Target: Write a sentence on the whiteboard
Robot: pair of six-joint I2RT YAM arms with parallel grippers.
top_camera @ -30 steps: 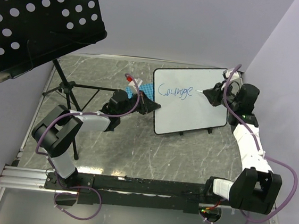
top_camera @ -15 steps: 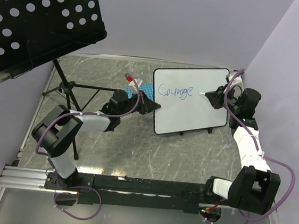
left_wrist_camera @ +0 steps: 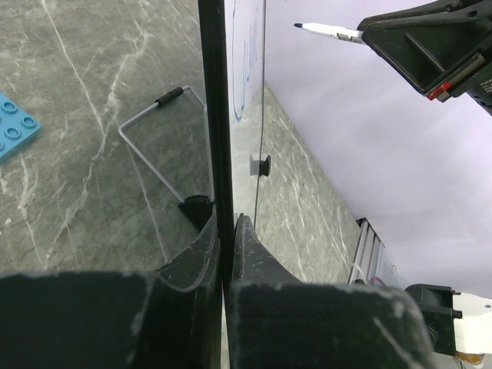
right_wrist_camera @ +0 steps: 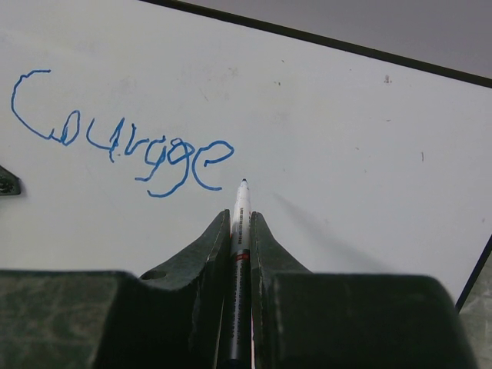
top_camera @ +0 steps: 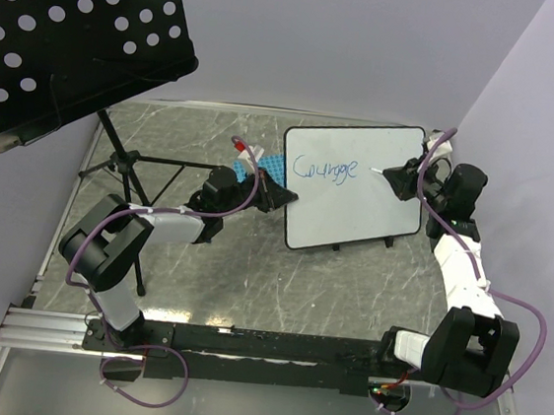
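The whiteboard stands tilted at the back of the table. The sentence on it reads only "Courage", in blue, and also shows in the right wrist view. My left gripper is shut on the board's left edge, one finger on each side of it. My right gripper is shut on a white marker. The marker's tip points just right of the last letter. In the left wrist view the marker hangs a little off the board's face.
A black perforated music stand overhangs the back left, with its tripod on the table. A blue gridded plate and a small red piece lie behind the left gripper. A wire prop stands behind the board. The wall is close on the right.
My right gripper has drawn back slightly to the right, taking the marker tip away from the end of "Courage". The left gripper and the board have not moved.
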